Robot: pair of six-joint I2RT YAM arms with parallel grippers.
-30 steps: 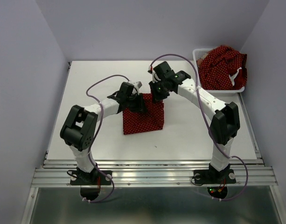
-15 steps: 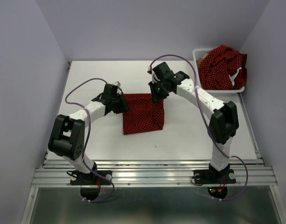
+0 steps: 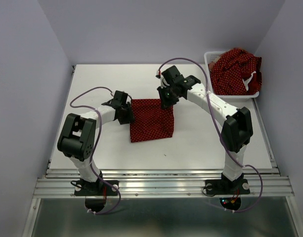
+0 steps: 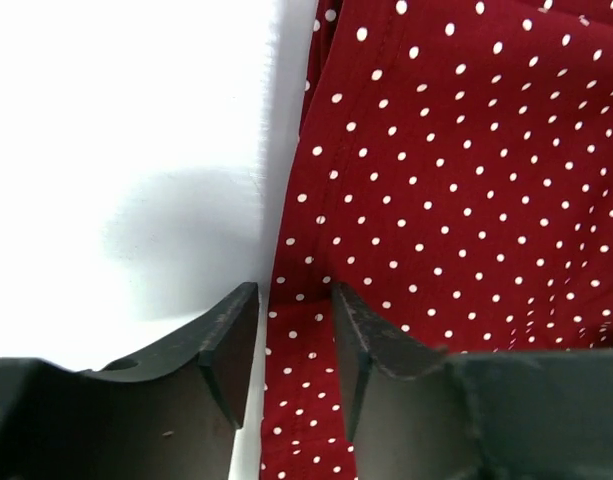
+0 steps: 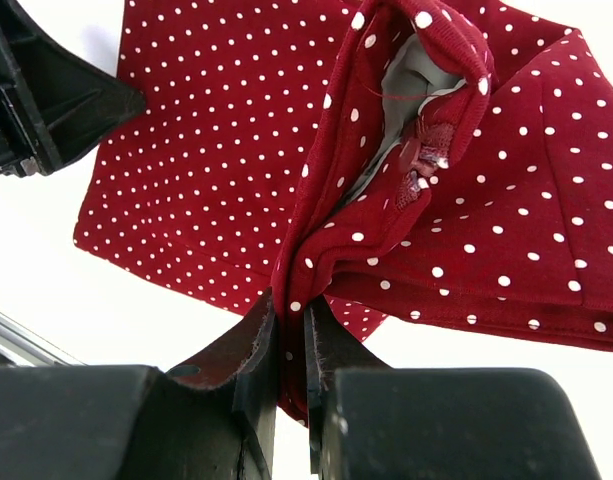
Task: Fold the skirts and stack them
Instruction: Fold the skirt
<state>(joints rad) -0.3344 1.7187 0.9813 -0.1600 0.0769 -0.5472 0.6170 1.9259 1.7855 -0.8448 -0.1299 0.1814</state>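
A dark red polka-dot skirt [image 3: 151,121] lies folded into a rough square at the middle of the table. My right gripper [image 3: 166,101] is shut on its far right corner and holds a bunched fold of cloth [image 5: 386,200] lifted between the pads; in the right wrist view the gripper [image 5: 291,310] sits low centre. My left gripper [image 3: 127,114] is low at the skirt's left edge. In the left wrist view its jaws [image 4: 296,300] stand apart, with the hem [image 4: 304,330] lying loose between them. Another dark red dotted skirt [image 3: 235,69] is heaped in the basket.
A white mesh basket [image 3: 208,55] stands at the table's far right corner. Grey walls close in on three sides. The left gripper's black body [image 5: 36,100] shows in the right wrist view, at the skirt's far side.
My left arm swung left, off the top of the skirt to its left edge, and its jaws have widened. The right arm and its grip are unchanged.
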